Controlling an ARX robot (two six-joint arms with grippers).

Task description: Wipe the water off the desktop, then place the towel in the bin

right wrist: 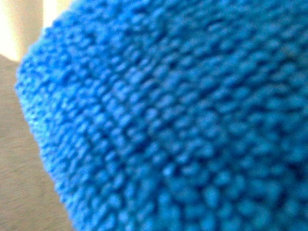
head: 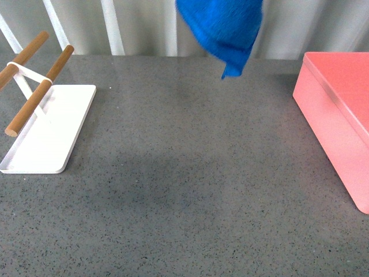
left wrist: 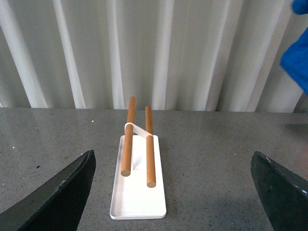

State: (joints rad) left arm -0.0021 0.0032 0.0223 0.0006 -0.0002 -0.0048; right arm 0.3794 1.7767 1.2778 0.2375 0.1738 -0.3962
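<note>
One towel (head: 222, 29) aloft | desktop (head: 184, 190) dark grey, speckled | white ribbed wall (left wrist: 192, 53)

Staged test bench: speckled desktop (head: 173, 190), white pleated backdrop (left wrist: 168, 48).

Left wrist view: the left end effector (left wrist: 173, 159) has its two dark, wedge-shaped fingers (left wrist: 57, 197) spread wide apart. The right end effector is hidden; the front view shows neither arm.

left claw (left wrist: 173, 156), two matte charcoal fingers (left wrist: 60, 195), broad wedge shapes tapering to blunt tips
</note>
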